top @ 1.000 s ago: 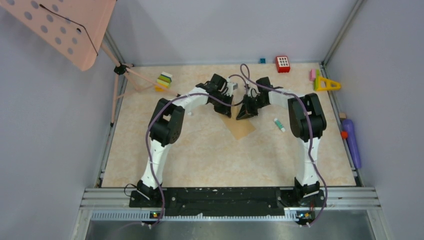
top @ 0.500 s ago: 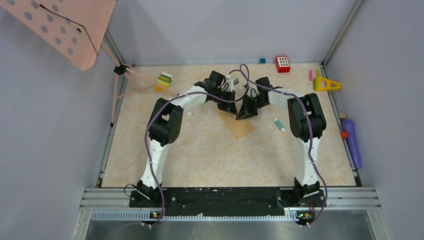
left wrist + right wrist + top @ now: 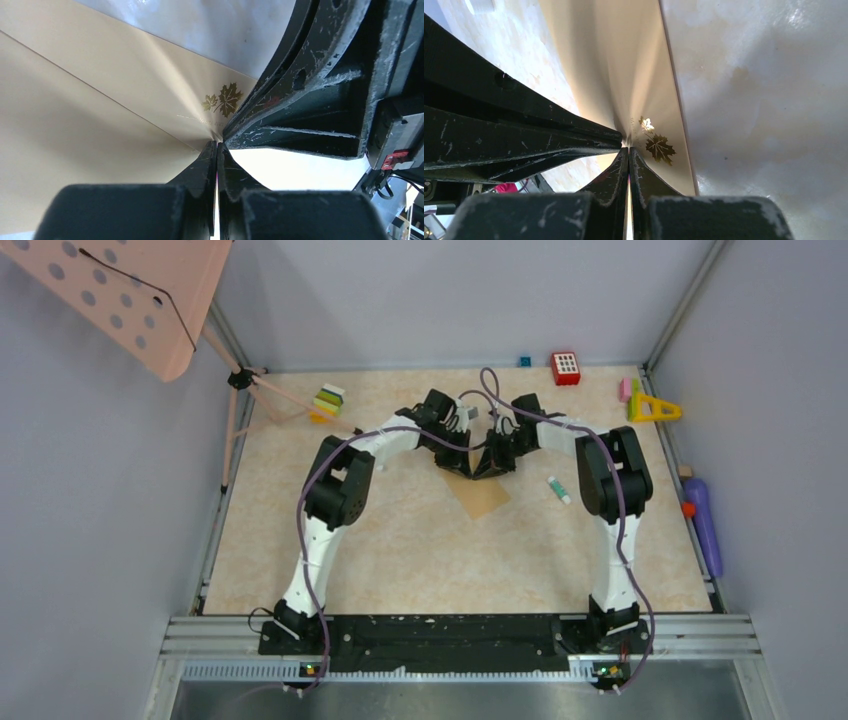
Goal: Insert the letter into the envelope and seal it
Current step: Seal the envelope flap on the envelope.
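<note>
Tan kraft paper lies mid-table: the envelope [image 3: 480,496], on the marbled tabletop [image 3: 400,550]. Both arms meet over its far corner. The left gripper [image 3: 216,146] has its fingers pressed together, pinching the paper's edge beside a gold maple-leaf print [image 3: 229,99]. The right gripper [image 3: 628,150] pinches the same spot from the other side, fingers closed tight, tips nearly touching the left's. The paper puckers toward the pinch.
</note>
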Controlling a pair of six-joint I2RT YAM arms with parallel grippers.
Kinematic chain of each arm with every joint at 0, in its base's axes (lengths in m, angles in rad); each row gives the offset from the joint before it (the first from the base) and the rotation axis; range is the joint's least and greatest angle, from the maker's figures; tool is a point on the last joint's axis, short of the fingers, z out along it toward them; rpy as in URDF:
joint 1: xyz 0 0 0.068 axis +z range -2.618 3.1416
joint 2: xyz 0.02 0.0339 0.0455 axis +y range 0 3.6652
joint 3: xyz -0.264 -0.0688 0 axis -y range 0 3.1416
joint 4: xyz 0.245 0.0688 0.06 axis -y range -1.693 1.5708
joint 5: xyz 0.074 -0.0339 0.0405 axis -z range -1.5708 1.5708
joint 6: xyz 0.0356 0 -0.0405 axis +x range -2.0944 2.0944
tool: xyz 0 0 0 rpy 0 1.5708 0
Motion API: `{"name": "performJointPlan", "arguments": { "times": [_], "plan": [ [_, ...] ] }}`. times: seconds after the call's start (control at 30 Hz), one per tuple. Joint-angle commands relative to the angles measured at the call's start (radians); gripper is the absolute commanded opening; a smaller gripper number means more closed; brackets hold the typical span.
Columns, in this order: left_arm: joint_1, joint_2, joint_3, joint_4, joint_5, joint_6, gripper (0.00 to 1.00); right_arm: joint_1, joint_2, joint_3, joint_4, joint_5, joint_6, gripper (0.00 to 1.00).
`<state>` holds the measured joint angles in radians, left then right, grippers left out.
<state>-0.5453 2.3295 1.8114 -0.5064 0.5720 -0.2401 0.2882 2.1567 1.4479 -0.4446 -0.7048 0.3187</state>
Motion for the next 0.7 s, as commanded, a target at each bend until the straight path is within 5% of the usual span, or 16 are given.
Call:
{"name": "performJointPlan", "arguments": {
  "times": [0.0,0.67],
  "plan": [
    [-0.005,0.037,0.038,-0.01,-0.132,0.019,0.05,0.013,0.009,-0.01,-0.022,0.119,-0.03,0.0],
    [0.028,0.049,0.071,-0.054,-0.245,0.029,0.04,0.014,0.002,-0.006,-0.035,0.121,-0.04,0.0]
  ]
}}
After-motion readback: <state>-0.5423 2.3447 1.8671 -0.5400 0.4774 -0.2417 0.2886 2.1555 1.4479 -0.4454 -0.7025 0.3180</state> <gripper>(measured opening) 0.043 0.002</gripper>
